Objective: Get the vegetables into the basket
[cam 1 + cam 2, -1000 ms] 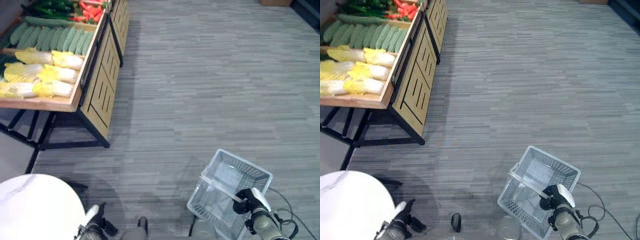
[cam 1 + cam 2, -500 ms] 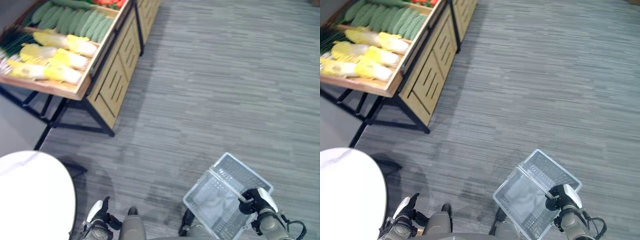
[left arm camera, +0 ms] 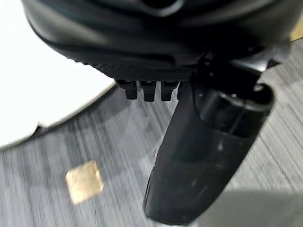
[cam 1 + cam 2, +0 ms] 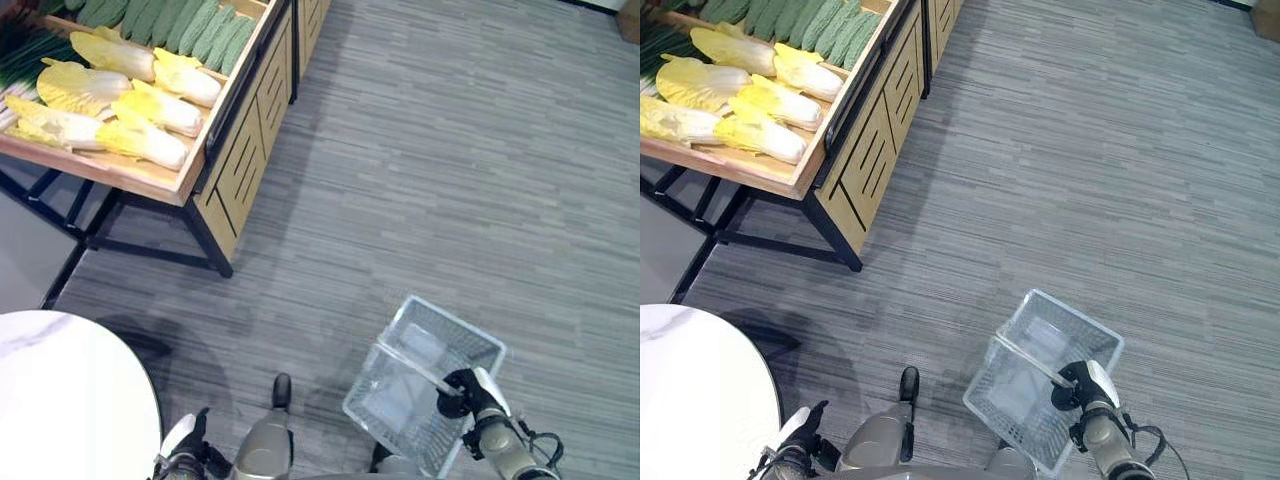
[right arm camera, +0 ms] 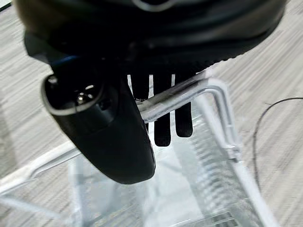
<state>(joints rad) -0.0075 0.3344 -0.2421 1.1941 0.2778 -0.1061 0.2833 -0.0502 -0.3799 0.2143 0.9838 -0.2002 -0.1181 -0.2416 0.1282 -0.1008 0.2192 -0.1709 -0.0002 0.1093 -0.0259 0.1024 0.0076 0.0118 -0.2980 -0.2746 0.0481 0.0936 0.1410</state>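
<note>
The right hand [image 4: 470, 392] was curled round the handle [image 5: 175, 97] of the empty basket [image 4: 421, 390], carrying it low over the floor. The left hand [image 4: 183, 442] hung idle, fingers wide open and empty. The vegetables [image 4: 120, 105] lay on the stand [image 4: 235, 160], close together; the tilted basket could swing and catch the stand on approach.

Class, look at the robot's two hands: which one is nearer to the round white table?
The left. The left hand hangs just beside the white table, apart from it. The right hand is far across, curled round the basket handle.
</note>
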